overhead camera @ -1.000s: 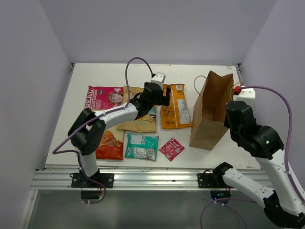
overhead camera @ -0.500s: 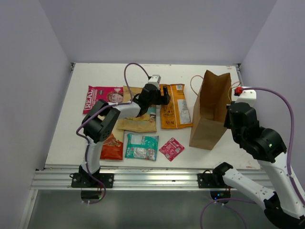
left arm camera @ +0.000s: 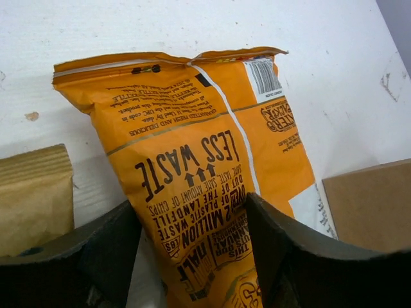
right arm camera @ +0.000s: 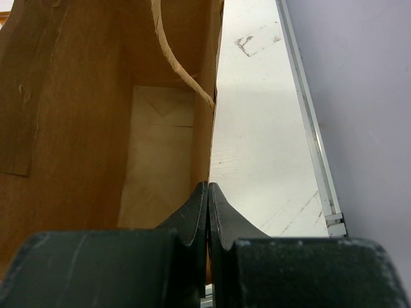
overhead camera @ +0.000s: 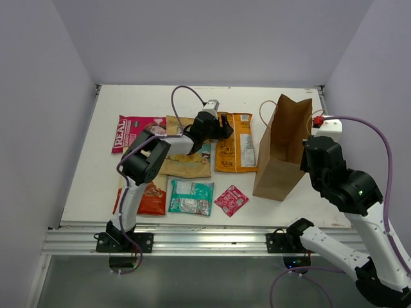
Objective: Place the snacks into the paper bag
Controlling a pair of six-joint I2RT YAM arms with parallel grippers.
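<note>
Your left gripper stands wide, its fingers spread across the width of the orange packet. That packet lies flat on the table, long axis near to far, just left of the bag. The gripper is already down at the packet, reaching in at a tilt, and the left arm is far nearer. Your right gripper is pinched on the bag's right wall, holding the mouth open. Since a second ago, the left elbow has swung right and the bag has shifted slightly left.
</note>
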